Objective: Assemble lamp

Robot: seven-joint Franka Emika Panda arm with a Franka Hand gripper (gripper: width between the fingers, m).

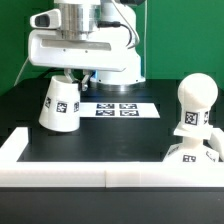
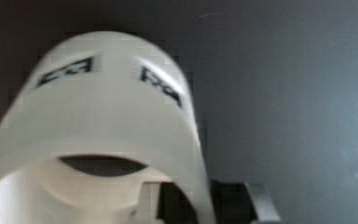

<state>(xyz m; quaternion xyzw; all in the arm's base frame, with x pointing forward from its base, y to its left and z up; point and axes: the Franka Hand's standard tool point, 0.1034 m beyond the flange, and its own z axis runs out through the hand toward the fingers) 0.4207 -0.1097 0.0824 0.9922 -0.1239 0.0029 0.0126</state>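
The tapered white shade (image 1: pixel 60 104) is held tilted in my gripper above the black table at the exterior view's left, narrow end up, with tags on its side. My gripper (image 1: pixel 69 78) comes down onto its upper rim and looks shut on the shade's wall. In the wrist view the shade (image 2: pixel 105 110) fills the left and middle of the picture, and a dark finger (image 2: pixel 247 203) lies outside its wall by my gripper (image 2: pixel 202 203). The rounded bulb (image 1: pixel 193 100) stands upright on the tagged base (image 1: pixel 190 152) at the exterior view's right, well apart from the gripper.
The marker board (image 1: pixel 118 108) lies flat on the table just beside the shade. A raised white border (image 1: pixel 100 172) runs along the table's near edge and left side. The big white robot body (image 1: pixel 85 45) hangs over the shade.
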